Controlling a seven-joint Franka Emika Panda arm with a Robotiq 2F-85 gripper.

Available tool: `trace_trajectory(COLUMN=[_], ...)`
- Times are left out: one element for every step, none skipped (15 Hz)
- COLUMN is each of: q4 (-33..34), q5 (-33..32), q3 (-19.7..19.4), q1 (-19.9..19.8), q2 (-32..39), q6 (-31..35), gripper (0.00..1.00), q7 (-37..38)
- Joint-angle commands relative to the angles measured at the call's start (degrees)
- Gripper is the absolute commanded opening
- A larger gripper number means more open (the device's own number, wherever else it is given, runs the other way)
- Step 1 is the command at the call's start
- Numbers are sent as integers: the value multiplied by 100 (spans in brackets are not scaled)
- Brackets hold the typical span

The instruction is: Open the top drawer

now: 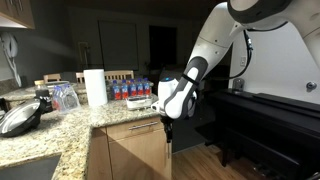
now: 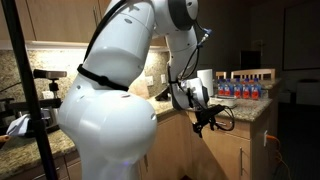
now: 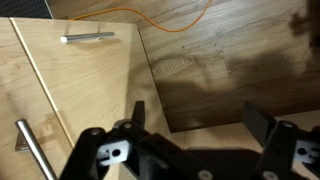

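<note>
Gripper (image 1: 168, 127) hangs fingers-down just off the bench (image 1: 75, 135) corner, its tips below the stone edge. From the wrist view I see both fingers (image 3: 138, 112) spread wide, with nothing held between them. I find the top drawer (image 1: 135, 128) right under the bench's front edge, just beside the gripper, its front flush and shut. My wrist view shows two wood fronts, each with a silver handle (image 3: 88, 38); I cannot tell which is the drawer's. Paper roll (image 1: 95, 87) and bottles (image 1: 130, 91) stand by the far edge
</note>
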Motion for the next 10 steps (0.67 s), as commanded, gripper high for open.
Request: trace_trajectory(q4=[60,78,83,85,87,87,87,87,87,87], q5=[-6,4,9,12,13,13,13,13,13,13], q3=[50,65,81,89,92,92,92,92,93,93], q1=[-41,-39,-37,-36,-35,-35,-35,-35,-35,-35], q2=[49,56,51,47,47,47,47,47,47,47], q6=[-22,-30,-39,-46,-50,-52,-53,-53,-54,-54], gripper=[100,100,100,100,100,100,100,100,100,100], q7=[10,9,7,6,6,6,6,6,6,6])
